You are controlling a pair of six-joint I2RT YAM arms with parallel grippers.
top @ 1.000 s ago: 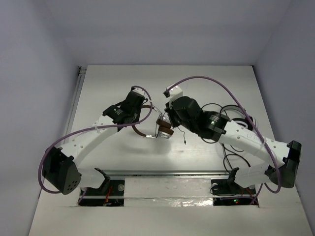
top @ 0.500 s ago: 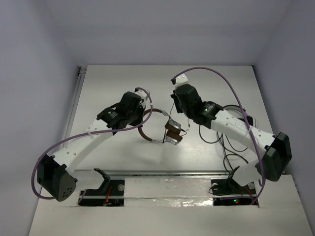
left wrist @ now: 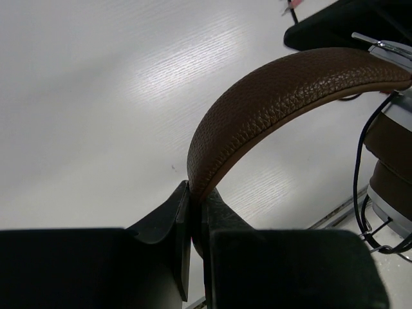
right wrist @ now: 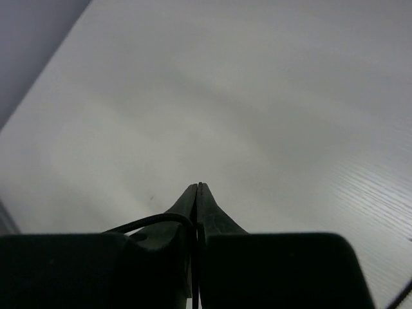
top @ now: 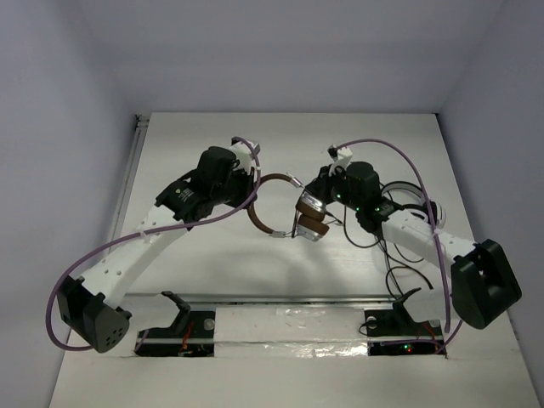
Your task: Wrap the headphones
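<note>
The headphones hang above the table; their brown leather headband (top: 257, 219) curves toward the stacked silver and brown ear cups (top: 311, 217). My left gripper (top: 253, 185) is shut on the headband (left wrist: 277, 96), which the jaws (left wrist: 198, 190) pinch edge-on, with the ear cups (left wrist: 393, 167) at the right. My right gripper (top: 320, 189) sits just behind the ear cups. In the right wrist view, that gripper (right wrist: 197, 187) is shut on the thin black cable (right wrist: 151, 221), which loops out to the left of the fingers.
White-and-black headphones (top: 421, 204) lie at the right, partly under the right arm, with their long black cable (top: 393, 274) trailing toward the near edge. A metal rail (top: 289, 299) runs along the front of the table. Walls enclose the sides and back.
The left gripper has carried the headband back and to the right, so the headphones now sit farther from the front edge. The right gripper swung right of the ear cups with the cable.
</note>
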